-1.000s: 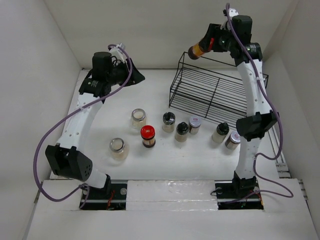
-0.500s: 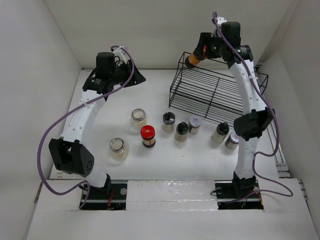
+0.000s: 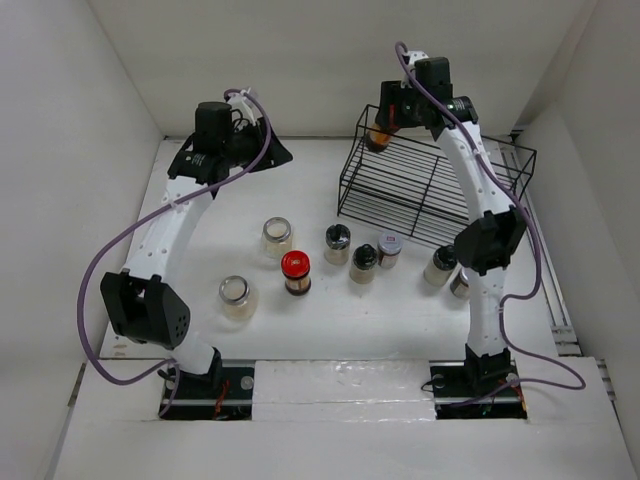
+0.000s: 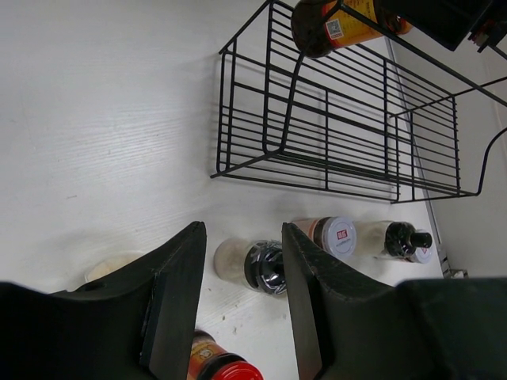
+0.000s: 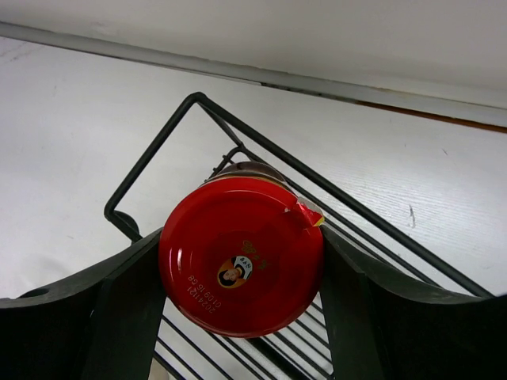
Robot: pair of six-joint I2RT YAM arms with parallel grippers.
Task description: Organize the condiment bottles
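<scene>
My right gripper [image 3: 388, 115] is shut on a red-lidded jar [image 5: 242, 253] with brown contents [image 3: 379, 136]. It holds the jar over the back left corner of the black wire rack [image 3: 430, 185]. The held jar also shows in the left wrist view [image 4: 333, 22]. My left gripper [image 3: 268, 152] is open and empty, raised at the back left of the table. On the table stand a red-lidded jar [image 3: 295, 270], two clear-lidded jars [image 3: 277, 237] [image 3: 237, 297], three black-lidded jars [image 3: 338, 240] [image 3: 363, 260] [image 3: 440, 262] and a silver-lidded jar [image 3: 388, 247]. Another silver-lidded jar [image 3: 462, 283] is half hidden by the right arm.
The rack holds no jars and its open top faces up; its front edge is just behind the row of jars. White walls close in the table at the back and both sides. In the left wrist view a black-lidded jar [image 4: 257, 265] shows between my fingers, far below.
My right arm has carried the red-lidded jar leftward and down, from above the rack's back to its back left corner. The left arm has hardly moved.
</scene>
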